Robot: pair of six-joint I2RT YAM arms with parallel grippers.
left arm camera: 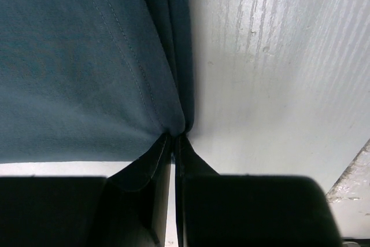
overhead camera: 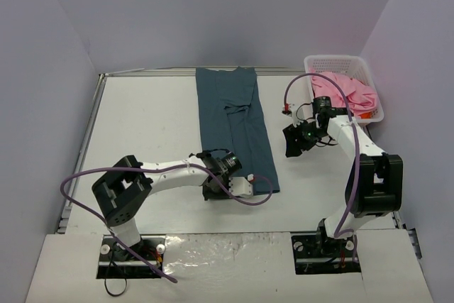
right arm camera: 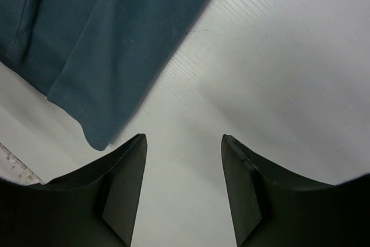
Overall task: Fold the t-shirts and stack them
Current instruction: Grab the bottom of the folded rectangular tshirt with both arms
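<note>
- The dark teal t-shirt (overhead camera: 234,122) lies on the white counter (overhead camera: 152,118), folded into a long narrow strip that runs from the far edge toward the arms.
- The left pincer (overhead camera: 245,187) sits at the strip's near end. In the left wrist view its jaws are closed together on a bunched bit of the teal cloth's edge (left arm camera: 175,142). How many layers are caught is hard to tell, perhaps two.
- The right pincer (overhead camera: 294,140) is to the right of the strip, above bare counter. Its jaws stand apart and hold nothing (right arm camera: 184,143). A hemmed corner of the teal shirt (right arm camera: 110,33) shows up and to the left of it in that view.
- The pink t-shirt (overhead camera: 352,94) is heaped in the white lattice basket (overhead camera: 337,59) at the counter's far right corner.
</note>
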